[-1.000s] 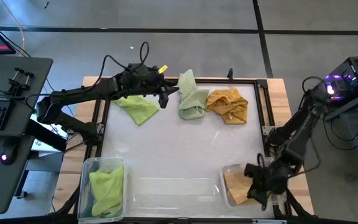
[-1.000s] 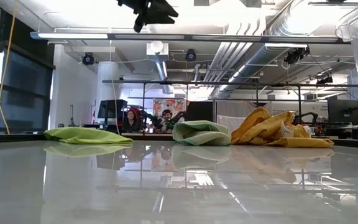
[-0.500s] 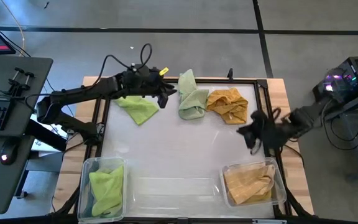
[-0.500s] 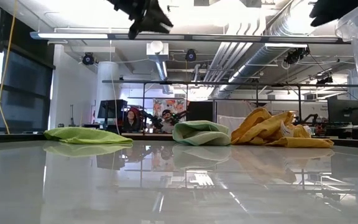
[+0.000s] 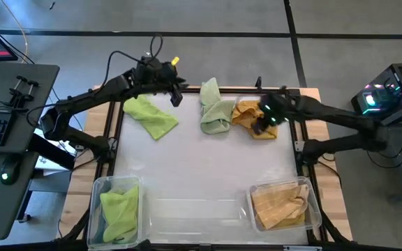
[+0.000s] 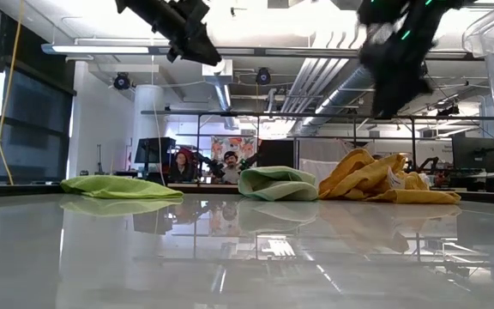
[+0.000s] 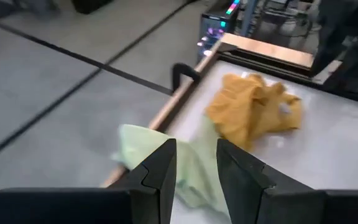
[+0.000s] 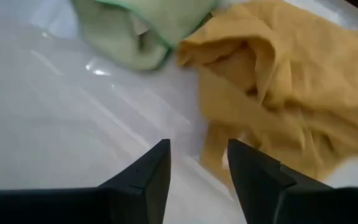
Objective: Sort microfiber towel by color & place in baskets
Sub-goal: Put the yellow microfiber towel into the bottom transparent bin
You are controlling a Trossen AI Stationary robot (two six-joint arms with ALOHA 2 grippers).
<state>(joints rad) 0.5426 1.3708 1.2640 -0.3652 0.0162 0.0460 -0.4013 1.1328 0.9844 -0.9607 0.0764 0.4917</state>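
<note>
A: What is found at the left of the table?

B: A clear basket [image 5: 117,213] holding a lime towel [image 5: 119,209] is set at the near left corner. Another lime towel [image 5: 151,116] is spread at the far left, and the left gripper [image 5: 175,95] is held above the far edge beside it, fingers [image 7: 160,171] parted by a narrow gap with nothing between them.

A: And further right?

B: A pale green towel [image 5: 216,111] is bunched at the far middle, with a mustard towel [image 5: 255,116] touching it. The right gripper [image 5: 260,125] is poised over the mustard towel, fingers [image 8: 146,174] apart and empty. A second basket [image 5: 283,205], at the near right corner, is filled with a mustard towel [image 5: 279,203].
</note>
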